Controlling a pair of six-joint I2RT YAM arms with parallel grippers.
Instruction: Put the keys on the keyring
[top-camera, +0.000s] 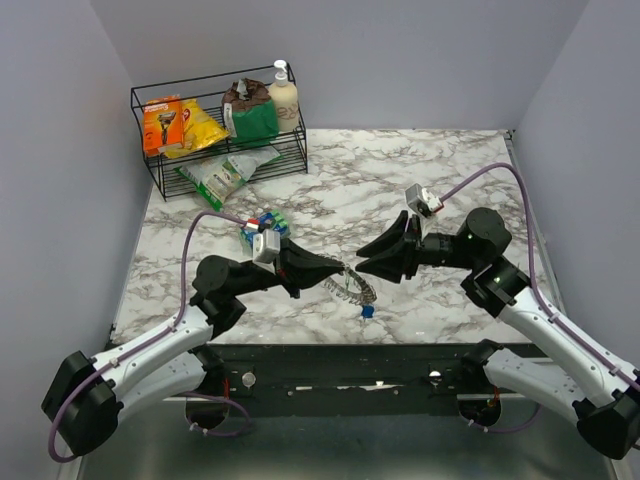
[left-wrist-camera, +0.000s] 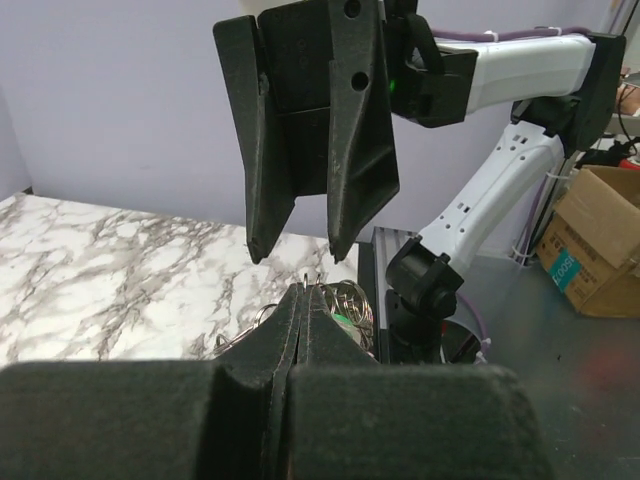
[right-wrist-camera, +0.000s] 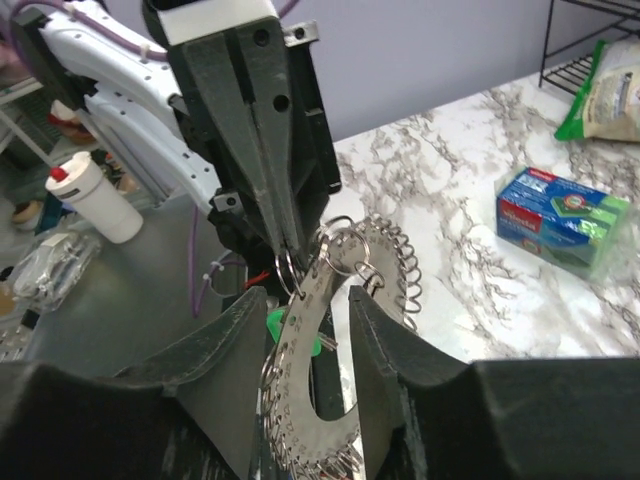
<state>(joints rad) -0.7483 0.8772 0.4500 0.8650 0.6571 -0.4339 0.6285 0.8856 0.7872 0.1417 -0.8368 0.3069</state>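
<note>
1. Closest to the lens, my left gripper (left-wrist-camera: 303, 296) fills the bottom of its wrist view, pinched tight on the keyring (right-wrist-camera: 322, 285) at frame centre.
2. My right gripper (top-camera: 363, 259) is just short of the keyring, jaws half apart and gripping nothing. I'd close gently and low so it can't swing.
3. The blue key (top-camera: 367, 311) sits just below, lower centre of the top view. I can't tell if it's hooked on.

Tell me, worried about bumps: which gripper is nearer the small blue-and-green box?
Left. The left gripper lies just right of the box; the right gripper is farther right.
</note>
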